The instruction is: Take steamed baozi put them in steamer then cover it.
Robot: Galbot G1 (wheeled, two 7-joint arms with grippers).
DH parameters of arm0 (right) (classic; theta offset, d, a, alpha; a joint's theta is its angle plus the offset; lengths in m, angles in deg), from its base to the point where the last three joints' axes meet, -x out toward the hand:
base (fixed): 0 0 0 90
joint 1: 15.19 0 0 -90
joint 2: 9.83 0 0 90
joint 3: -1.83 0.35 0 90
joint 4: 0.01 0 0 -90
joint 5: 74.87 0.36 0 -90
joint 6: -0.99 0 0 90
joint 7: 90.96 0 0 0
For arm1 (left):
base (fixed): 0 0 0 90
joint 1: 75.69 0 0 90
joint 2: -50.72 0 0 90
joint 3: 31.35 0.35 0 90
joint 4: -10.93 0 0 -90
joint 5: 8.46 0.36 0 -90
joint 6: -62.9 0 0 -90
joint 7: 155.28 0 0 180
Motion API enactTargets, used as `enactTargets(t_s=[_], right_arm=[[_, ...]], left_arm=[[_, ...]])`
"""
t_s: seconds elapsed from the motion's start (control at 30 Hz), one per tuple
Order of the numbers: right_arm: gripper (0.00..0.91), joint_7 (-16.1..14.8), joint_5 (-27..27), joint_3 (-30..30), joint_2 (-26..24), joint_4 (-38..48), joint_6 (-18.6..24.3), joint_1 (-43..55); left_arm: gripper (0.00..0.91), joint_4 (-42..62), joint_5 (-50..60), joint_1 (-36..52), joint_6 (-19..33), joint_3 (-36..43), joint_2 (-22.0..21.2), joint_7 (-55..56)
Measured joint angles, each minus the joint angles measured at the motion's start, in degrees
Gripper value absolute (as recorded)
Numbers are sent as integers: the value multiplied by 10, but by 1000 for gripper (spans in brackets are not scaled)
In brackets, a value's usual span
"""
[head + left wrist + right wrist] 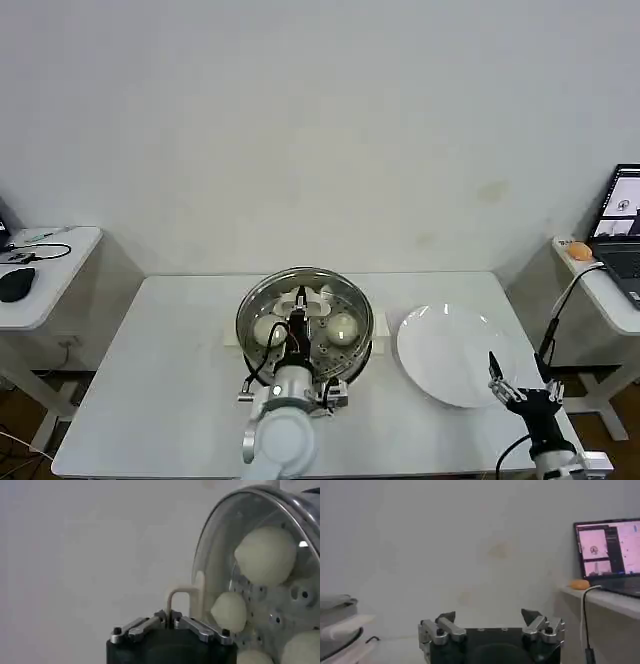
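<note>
Cream-white baozi (342, 327) sit in a shiny silver steamer (360, 343) with a dotted, perforated tray. Beside it lies a plain white plate (450, 352) on the white table (170, 380).

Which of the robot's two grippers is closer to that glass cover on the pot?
The left. The left gripper is shut on the cover by its central handle, over the steamer. The right gripper is open, off past the white plate.

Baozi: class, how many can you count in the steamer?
4 baozi, all under the cover inside the steamer; the left gripper hides some overhead.
</note>
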Motion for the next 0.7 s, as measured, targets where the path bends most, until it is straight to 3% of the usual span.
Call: enactTargets(t_s=[0.7], right_arm=[[907, 0, 0, 1, 1, 0, 1, -1]], left_arm=[[0, 9, 5, 0, 3, -1, -3, -6]])
